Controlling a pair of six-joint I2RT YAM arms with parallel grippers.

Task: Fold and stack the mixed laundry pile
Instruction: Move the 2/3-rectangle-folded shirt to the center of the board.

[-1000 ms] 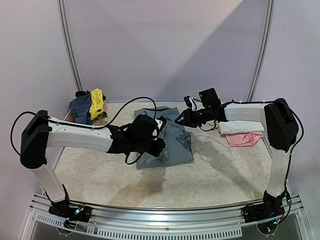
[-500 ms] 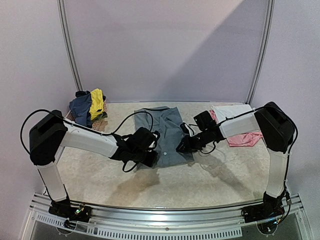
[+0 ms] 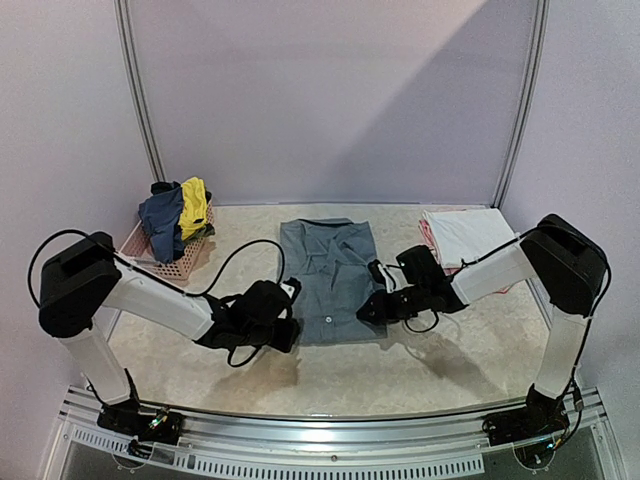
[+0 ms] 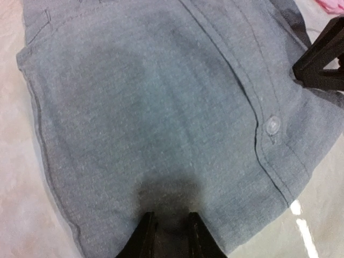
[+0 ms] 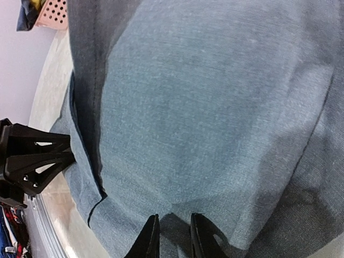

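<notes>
A grey buttoned shirt (image 3: pixel 330 270) lies spread flat in the middle of the table, collar at the far end. My left gripper (image 3: pixel 291 322) sits low at its near left corner, the narrow jaws part open at the hem (image 4: pixel 167 216). My right gripper (image 3: pixel 366 309) is at the near right edge, fingers closed on the grey cloth (image 5: pixel 174 217). A navy garment (image 3: pixel 160 215) and a yellow one (image 3: pixel 193 205) hang out of the basket at the far left. A folded white piece (image 3: pixel 465 232) lies on a pink piece (image 3: pixel 428 240) at the far right.
The pink lattice basket (image 3: pixel 150 262) stands by the left wall. A metal rail (image 3: pixel 330 430) runs along the near table edge by the arm bases. Both arms stretch low over the table towards the shirt.
Both grippers have come down and towards the near edge. The grey shirt still lies flat. The white and pink stack is uncovered.
</notes>
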